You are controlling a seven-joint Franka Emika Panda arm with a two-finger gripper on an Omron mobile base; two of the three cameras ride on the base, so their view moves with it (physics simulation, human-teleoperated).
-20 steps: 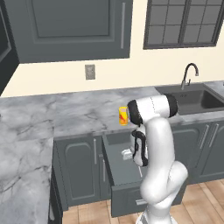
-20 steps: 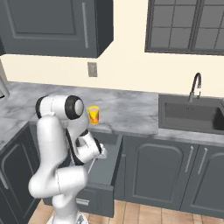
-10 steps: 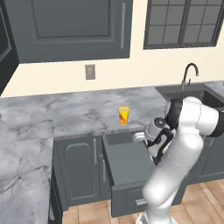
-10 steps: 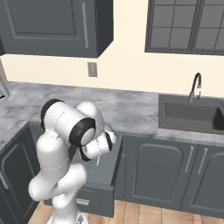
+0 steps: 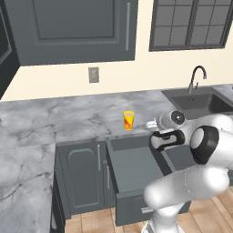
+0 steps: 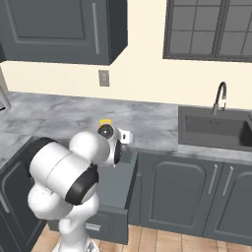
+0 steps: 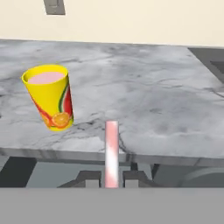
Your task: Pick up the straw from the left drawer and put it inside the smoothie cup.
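The smoothie cup (image 7: 48,96) is a yellow tumbler with fruit markings and a pink top; it stands upright on the marble counter (image 7: 144,100), up and to the left in the hand view. My gripper (image 7: 111,180) is shut on the straw (image 7: 112,148), a thin pink-white stick that points up from between the fingertips (image 7: 89,178), right of the cup and apart from it. In the left base view the gripper (image 5: 152,123) hovers at counter height just right of the cup (image 5: 129,120), above the back of the open left drawer (image 5: 134,161).
The drawer (image 6: 118,182) juts out from the cabinets below the counter edge. A sink (image 5: 195,102) with a faucet (image 5: 196,75) lies to the right. A wall outlet (image 5: 93,74) and upper cabinets (image 5: 73,27) sit behind and above the cup.
The arm has risen from low over the drawer and swung right, bringing the gripper up to counter height beside the cup, still shut on the straw.
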